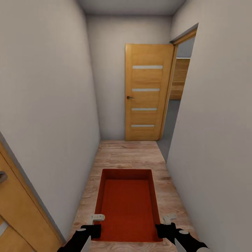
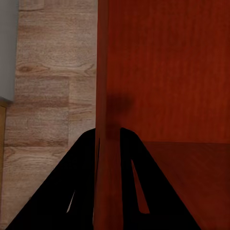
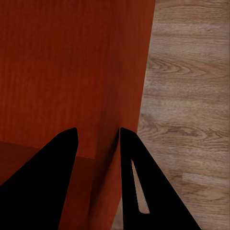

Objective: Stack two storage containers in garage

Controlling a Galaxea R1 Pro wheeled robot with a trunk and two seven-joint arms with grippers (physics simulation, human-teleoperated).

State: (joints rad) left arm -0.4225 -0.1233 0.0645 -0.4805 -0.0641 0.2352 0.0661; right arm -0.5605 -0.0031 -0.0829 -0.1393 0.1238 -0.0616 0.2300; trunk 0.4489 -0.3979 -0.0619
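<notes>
Transit stage of the carry, seen in a narrow hallway. One storage container (image 1: 128, 204) — an orange-red, open-topped bin with a ribbed base — is held level in front of the robot above the light wood-plank floor (image 1: 122, 154), gripped on both long sides near its close end. The left tool (image 1: 92, 229) pinches the bin's left wall; in the left wrist view its dark fingers (image 2: 72, 191) straddle that wall, one inside and one outside, closed upon it. The right tool (image 1: 167, 229) clamps the opposite wall likewise, its fingers (image 3: 143, 191) lying on either side of the wall's edge. Pale grey walls (image 1: 52, 105) bound the passage closely on both sides; ahead stands a wooden door (image 1: 147, 92) with four glazed strips, swung open, and to its right a doorway (image 1: 176, 105) giving onto a room with a grey floor. The step in hand appears to be hauling the first bin toward the garage — nothing has yet been set down. The next move likely calls for advancing along the hall and turning right through the opening, keeping the bin's corners clear of the jamb and the grip even on both sides.
</notes>
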